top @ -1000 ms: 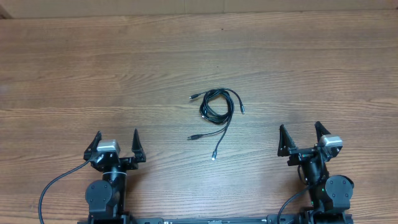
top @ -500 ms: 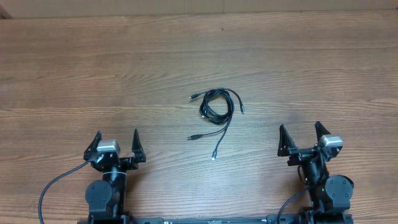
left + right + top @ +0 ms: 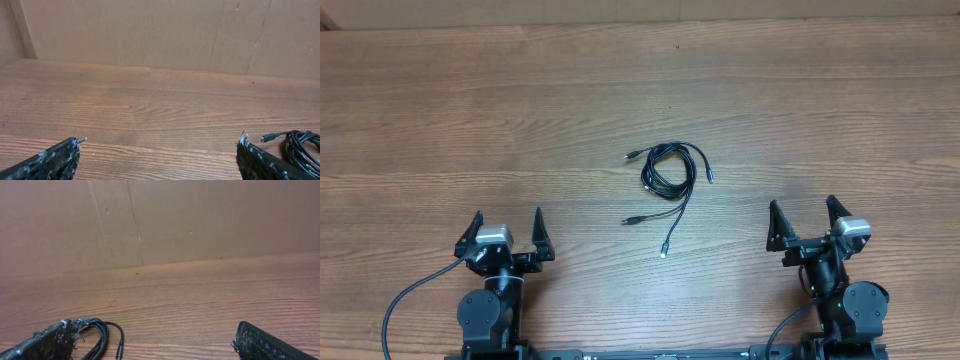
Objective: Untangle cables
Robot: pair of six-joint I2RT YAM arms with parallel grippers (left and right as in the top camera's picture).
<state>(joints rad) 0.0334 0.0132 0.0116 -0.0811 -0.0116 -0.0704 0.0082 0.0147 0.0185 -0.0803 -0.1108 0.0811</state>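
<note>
**Overhead and wrist views: start of the approach.** The cables (image 3: 665,175) lie on the wooden table (image 3: 470,95) as one small black bundle. It consists of a tight coil (image 3: 667,168) of overlapping turns, two short plug ends (image 3: 631,155) poking out at its sides, and two loose tails (image 3: 655,225) that run out of the coil toward the arms. How many separate cords make up the bundle cannot be told.

The bundle sits ahead and to the right of the left gripper (image 3: 508,222), and ahead and to the left of the right gripper (image 3: 802,210), well apart from both. Each gripper has its jaws spread wide and holds nothing. In each wrist view the coil shows only at the inner edge, beyond that gripper's inside finger.

The step in hand is judged to be the first reach.

- **Anchor:** one gripper should come down on the coil itself and steady it.
- **Pull:** the other should take a single tail close to its plug, closing low against the table because the cords are thin.
- **Direction:** draw the tail slowly away from the coil. Gripping several strands, or the whole coil, would likely tighten the snarl.
</note>
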